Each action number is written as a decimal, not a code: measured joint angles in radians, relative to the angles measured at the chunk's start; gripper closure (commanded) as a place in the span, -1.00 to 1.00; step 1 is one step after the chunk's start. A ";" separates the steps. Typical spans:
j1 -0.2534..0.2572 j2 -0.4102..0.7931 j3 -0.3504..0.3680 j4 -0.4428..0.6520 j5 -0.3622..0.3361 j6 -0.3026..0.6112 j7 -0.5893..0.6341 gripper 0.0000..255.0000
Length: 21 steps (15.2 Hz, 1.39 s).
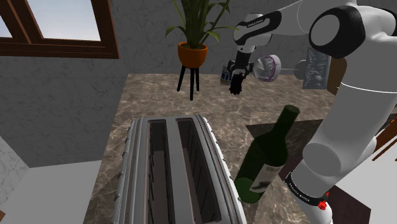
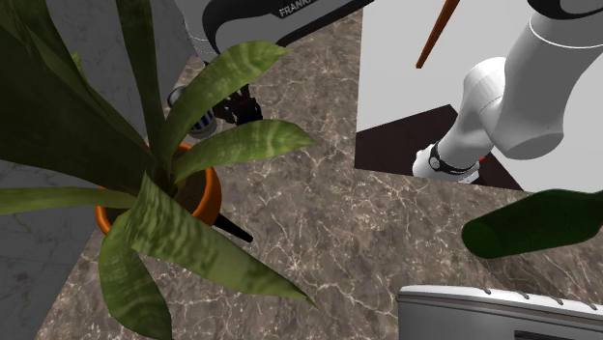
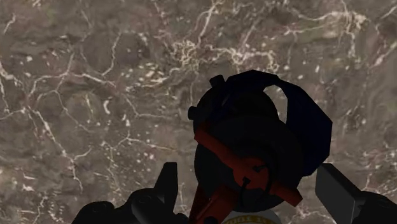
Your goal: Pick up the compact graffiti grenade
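Note:
The grenade (image 3: 254,146) is a small dark round body with a red lever across its top, standing on the brown marble counter (image 3: 95,95). My black gripper (image 3: 251,197) hangs just above it, open, with one finger (image 3: 168,184) on each side and no contact visible. In the shoulder view the gripper (image 1: 236,84) is at the far end of the counter, and a can (image 1: 225,72) peeks out just behind it. In the second exterior view the can (image 2: 196,118), with blue and white markings, is half hidden by plant leaves beside the gripper (image 2: 242,106).
A potted plant in an orange pot (image 1: 192,54) on black legs stands close to the grenade, on the shoulder view's left. A wine glass (image 1: 267,69) lies on its side and a framed picture (image 1: 316,67) stands to the right. Nearer are a toaster (image 1: 172,172) and a green bottle (image 1: 267,159).

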 measured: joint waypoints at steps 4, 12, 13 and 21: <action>0.000 0.001 0.000 0.000 0.000 0.003 0.001 1.00; 0.001 -0.003 0.000 0.009 -0.001 -0.011 0.002 1.00; 0.000 -0.004 0.000 0.020 -0.001 -0.024 0.002 1.00; 0.000 -0.023 -0.002 0.101 -0.007 -0.123 0.005 1.00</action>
